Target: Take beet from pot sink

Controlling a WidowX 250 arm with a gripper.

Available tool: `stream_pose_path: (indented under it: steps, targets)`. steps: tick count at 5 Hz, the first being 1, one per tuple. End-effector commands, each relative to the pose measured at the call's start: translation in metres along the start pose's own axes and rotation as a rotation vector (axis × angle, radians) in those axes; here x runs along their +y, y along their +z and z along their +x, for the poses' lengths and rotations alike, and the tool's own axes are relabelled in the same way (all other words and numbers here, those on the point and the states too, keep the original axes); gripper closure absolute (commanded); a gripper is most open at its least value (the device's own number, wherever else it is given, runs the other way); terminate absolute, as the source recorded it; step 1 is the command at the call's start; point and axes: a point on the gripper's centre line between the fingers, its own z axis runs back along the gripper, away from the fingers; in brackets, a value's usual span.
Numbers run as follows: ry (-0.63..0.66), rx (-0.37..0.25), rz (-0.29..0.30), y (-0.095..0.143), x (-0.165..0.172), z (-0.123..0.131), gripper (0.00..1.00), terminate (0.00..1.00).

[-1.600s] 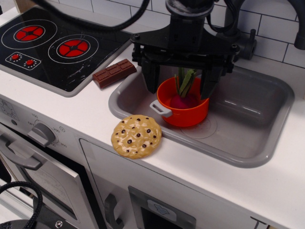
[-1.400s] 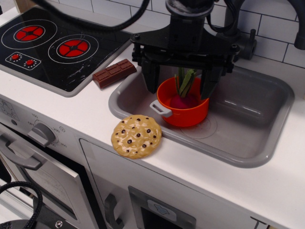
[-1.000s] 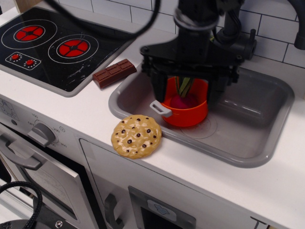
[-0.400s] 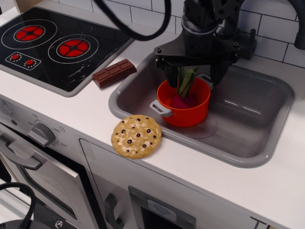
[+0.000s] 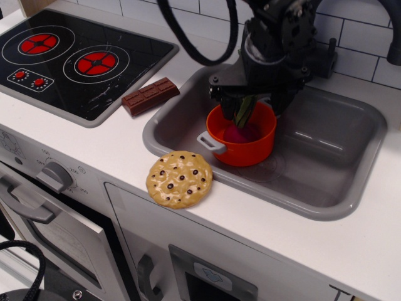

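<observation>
Grasping is the step in hand: black gripper (image 5: 249, 100) hovers over the round orange toy pot (image 5: 242, 134) in the grey plastic sink (image 5: 326, 157), where the small magenta beet (image 5: 237, 132) sits. Whether its fingers are clenched on the green leaves cannot be told. Next move probably calls for lowering further and closing on the leaves.

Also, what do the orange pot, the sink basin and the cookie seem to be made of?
The pot: probably moulded plastic, smooth and slightly glossy, in one even orange with grey handles. The sink: likely grey plastic with a satin finish; soft highlights and rounded corners, no metallic shine. The cookie: seems hard glossy plastic or resin; bright reflections on its tan surface, with dark chips set in.
</observation>
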Motion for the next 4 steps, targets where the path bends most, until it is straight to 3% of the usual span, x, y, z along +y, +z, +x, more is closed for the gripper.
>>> stream_pose_path:
  steps: [1,2,4]
  targets:
    - [0.018,-0.051,-0.003,0.003,-0.006,0.015,0.0,0.0]
    - [0.038,-0.05,-0.001,0.002,-0.009,0.02,1.0,0.0]
    - [0.09,-0.05,-0.008,0.013,-0.009,0.03,1.0,0.0]
